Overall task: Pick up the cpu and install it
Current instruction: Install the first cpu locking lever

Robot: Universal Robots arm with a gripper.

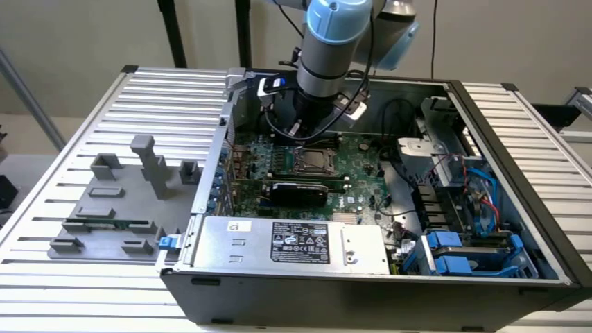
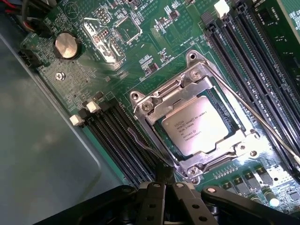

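Note:
The cpu (image 2: pixel 198 124), a flat square chip with a silver top and printed text, lies inside the metal socket frame (image 2: pixel 140 101) on the green motherboard (image 2: pixel 154 42). In the exterior view the socket (image 1: pixel 312 158) sits mid-board inside the open computer case (image 1: pixel 370 291). My gripper (image 2: pixel 164 176) hovers just off one edge of the socket, its black fingers pressed together with nothing between them. Seen from the exterior view, the gripper (image 1: pixel 310 133) hangs from the arm directly above the board, close over the socket.
Black memory slots (image 2: pixel 253 61) flank the socket on both sides, and a coin battery (image 2: pixel 65 45) lies farther off. A silver power supply box (image 1: pixel 296 243), a black card (image 1: pixel 296 189) and blue drive bays (image 1: pixel 462 257) crowd the case. A grey parts fixture (image 1: pixel 120 208) stands outside.

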